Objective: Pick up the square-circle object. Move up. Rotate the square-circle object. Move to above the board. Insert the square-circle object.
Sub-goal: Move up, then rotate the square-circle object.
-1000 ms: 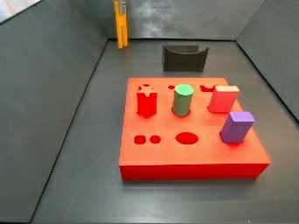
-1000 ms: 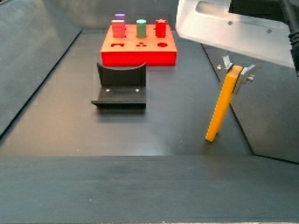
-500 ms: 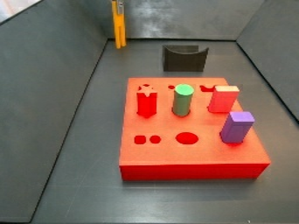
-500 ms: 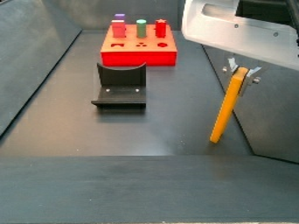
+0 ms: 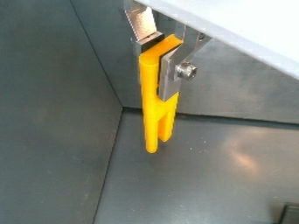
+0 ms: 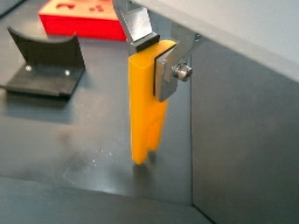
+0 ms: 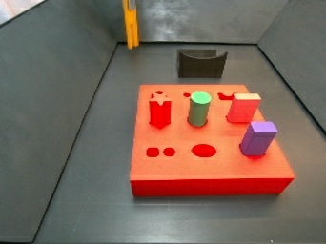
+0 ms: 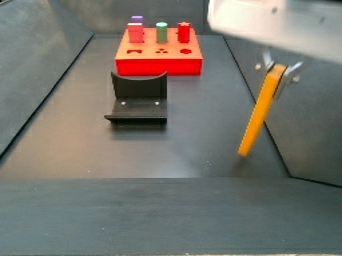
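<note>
— Where do we see the piece [image 8: 259, 112]?
— Hanging upright by the wall (well apart from the board [image 8: 160, 55]), its top clamped in our end effector [image 5: 163, 54].
— Touching the floor [image 8: 147, 150]?
— We cannot tell.

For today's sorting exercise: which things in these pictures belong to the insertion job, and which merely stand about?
Job:
- square-circle object, hanging upright, clear of the floor
- gripper, shut on its top end
- board

Standing about:
- fixture
- green peg
- purple peg
- red pegs
</note>
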You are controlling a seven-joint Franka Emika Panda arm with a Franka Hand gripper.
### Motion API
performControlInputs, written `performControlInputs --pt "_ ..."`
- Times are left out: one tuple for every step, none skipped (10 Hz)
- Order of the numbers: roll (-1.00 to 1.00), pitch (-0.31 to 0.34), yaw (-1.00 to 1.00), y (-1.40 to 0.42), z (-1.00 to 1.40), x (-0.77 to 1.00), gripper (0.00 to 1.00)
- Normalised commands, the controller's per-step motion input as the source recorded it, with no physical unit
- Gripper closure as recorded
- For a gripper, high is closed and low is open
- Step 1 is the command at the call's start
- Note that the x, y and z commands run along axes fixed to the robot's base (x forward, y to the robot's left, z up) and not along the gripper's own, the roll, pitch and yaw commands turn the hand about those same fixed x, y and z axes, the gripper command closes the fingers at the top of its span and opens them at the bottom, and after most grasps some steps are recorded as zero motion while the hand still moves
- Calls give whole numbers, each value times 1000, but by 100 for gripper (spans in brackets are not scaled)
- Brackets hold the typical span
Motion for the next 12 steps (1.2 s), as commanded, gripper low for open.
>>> performControlInputs --pt "45 80 -25 6 545 -17 100" --pt "55 91 -15 6 461 -13 100" --pt "73 114 8 5 252 -6 100" --pt "72 115 16 2 168 -6 100" --pt "0 0 0 -1000 394 369 100" --pt "-3 -3 7 -1000 390 370 100" --pt "-12 37 13 -1000 371 330 100" --pt "-6 37 15 -1000 361 320 100" --pt "-11 63 22 -1000 353 311 100" --pt "-15 73 23 -1000 351 308 100" --pt "-27 92 22 -979 330 288 100" --pt "-37 93 23 -656 219 188 100"
